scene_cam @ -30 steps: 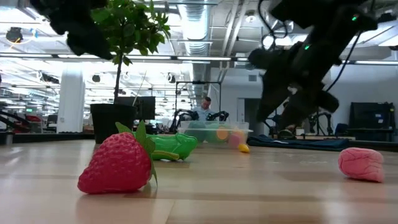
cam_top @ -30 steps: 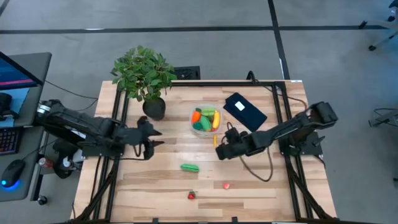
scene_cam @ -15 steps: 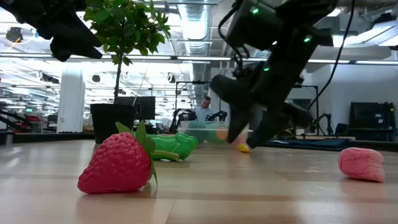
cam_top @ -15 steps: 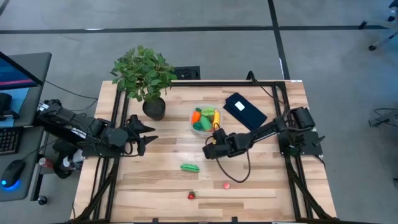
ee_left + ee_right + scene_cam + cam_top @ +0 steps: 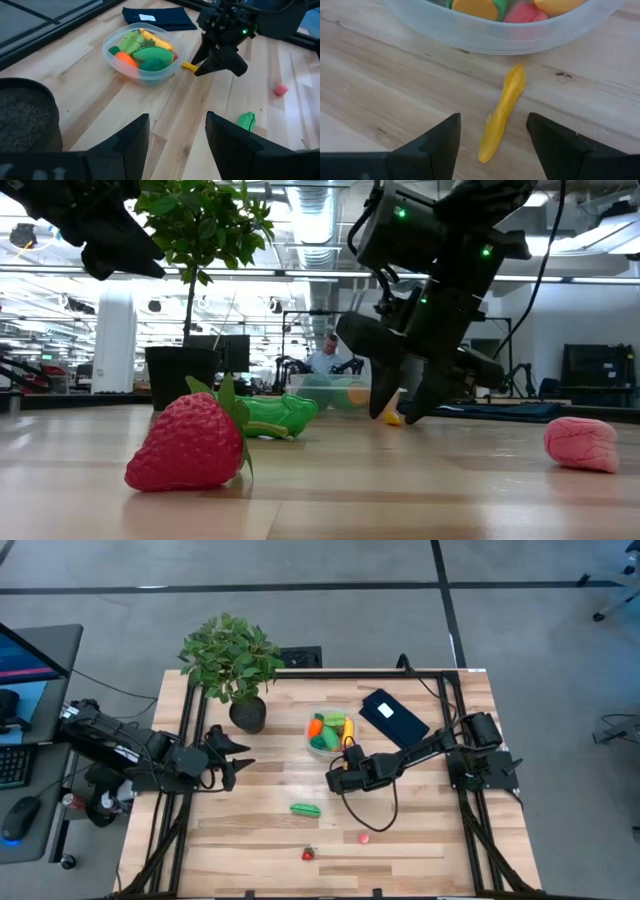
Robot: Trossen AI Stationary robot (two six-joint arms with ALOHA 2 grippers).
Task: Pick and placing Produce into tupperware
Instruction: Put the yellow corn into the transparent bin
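Observation:
The clear round tupperware (image 5: 330, 732) stands mid-table holding an orange carrot, a yellow banana and green pieces. Just beside its wall a slim yellow piece (image 5: 502, 112) lies flat on the wood. My right gripper (image 5: 492, 125) hangs open just above it, pointing steeply down, one finger on either side and neither touching. A green piece (image 5: 305, 808), a red strawberry (image 5: 308, 854) and a pink piece (image 5: 365, 836) lie toward the near edge. My left gripper (image 5: 225, 755) is open over the table's left part, holding nothing.
A leafy plant in a dark pot (image 5: 248, 715) stands at the far left, close to my left gripper. A flat black rectangle with a white label (image 5: 393, 718) lies to the right of the tupperware. Bare wood lies between the loose pieces.
My right gripper has gone down and toward the table's left, coming over the yellow piece beside the tupperware. My left gripper has drawn back toward the table's left edge. Nothing on the table has moved.

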